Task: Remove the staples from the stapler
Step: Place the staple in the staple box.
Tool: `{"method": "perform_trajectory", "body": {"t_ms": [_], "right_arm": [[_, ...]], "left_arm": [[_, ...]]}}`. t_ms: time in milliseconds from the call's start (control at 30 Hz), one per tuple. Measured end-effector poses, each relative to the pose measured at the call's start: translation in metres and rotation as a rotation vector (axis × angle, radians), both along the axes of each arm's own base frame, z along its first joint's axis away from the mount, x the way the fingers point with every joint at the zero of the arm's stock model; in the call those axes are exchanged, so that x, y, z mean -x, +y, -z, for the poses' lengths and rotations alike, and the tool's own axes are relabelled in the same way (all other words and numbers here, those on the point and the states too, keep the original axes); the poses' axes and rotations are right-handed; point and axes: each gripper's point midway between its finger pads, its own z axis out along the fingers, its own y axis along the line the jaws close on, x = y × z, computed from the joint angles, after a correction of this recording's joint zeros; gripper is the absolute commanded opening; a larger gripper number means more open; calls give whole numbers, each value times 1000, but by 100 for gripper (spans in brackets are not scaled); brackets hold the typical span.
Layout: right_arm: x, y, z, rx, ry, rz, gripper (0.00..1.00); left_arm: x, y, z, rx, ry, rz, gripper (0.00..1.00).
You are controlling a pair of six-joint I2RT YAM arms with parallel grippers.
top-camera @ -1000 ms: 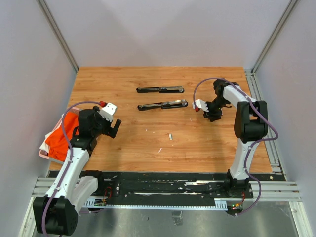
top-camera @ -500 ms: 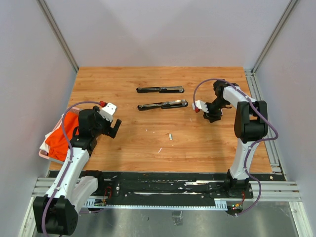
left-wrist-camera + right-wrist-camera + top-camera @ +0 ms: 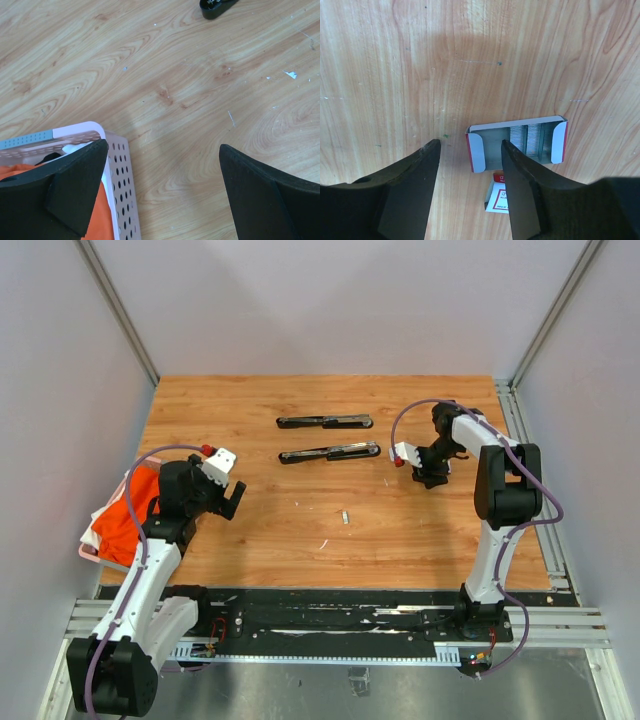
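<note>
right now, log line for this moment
left end effector open by basket | right end effector open over staple box | far stapler, near stapler opened flat | staples lying loose

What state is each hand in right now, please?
Left hand: open wide, holding nothing.
Right hand: open, holding nothing; an open white-and-red box lies just below it.

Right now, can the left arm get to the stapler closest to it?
Probably yes. The left gripper is open and empty, and only bare wooden table lies between it and the nearer stapler. It would be a short stretch.
</note>
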Motion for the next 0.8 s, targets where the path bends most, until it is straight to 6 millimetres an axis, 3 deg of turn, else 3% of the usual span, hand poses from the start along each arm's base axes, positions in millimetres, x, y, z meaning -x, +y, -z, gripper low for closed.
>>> {"method": "perform_trajectory", "body": {"t_ms": [500, 800], "right_arm": [[-1, -1, 1, 3, 1, 12, 68], [0, -1, 1, 3, 6, 18, 70]], "left_arm": [[0, 0, 0, -1, 0, 1, 98], [0, 0, 0, -1, 0, 1, 98]]}}
